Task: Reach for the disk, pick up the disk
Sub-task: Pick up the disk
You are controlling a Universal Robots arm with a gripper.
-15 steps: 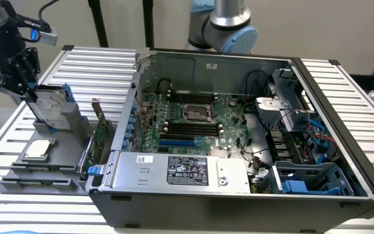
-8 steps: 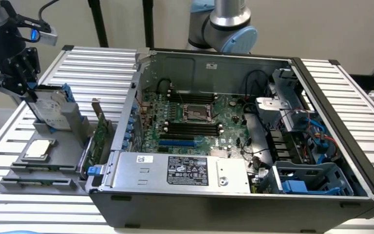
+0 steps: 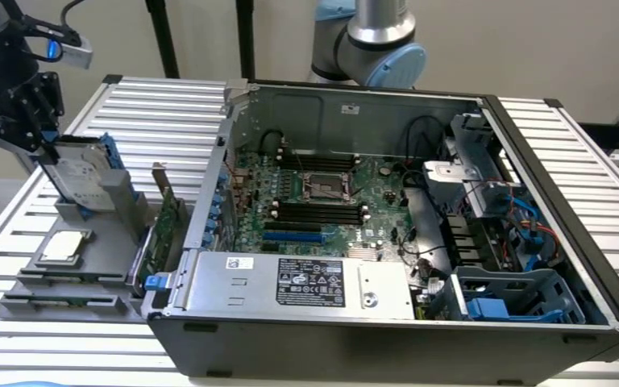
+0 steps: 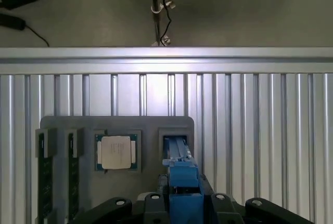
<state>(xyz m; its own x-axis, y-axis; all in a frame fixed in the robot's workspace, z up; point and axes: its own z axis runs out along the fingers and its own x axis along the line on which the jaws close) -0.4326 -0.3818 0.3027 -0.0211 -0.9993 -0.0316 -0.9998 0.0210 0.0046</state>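
Gripping the disk point(image 3: 81, 179) by its upper end, with the hand point(image 3: 46, 145) closed narrow on it. Standing tilted in a slot of the grey holder point(image 3: 110, 211) on the tabletop point(image 3: 159, 97), at the exterior view's left, near the chip point(image 3: 62, 246) and the open case point(image 3: 396, 343).

You can read no text: the black label point(image 3: 312, 282) on the power supply point(image 3: 218, 286), the white sticker point(image 3: 239, 262) just beside it, and the disk point(image 3: 77, 173), well apart from that supply, carry print too small to make out.

disk point(image 3: 78, 173) matt metal; rails point(image 4: 182, 180) likely glossy plastic
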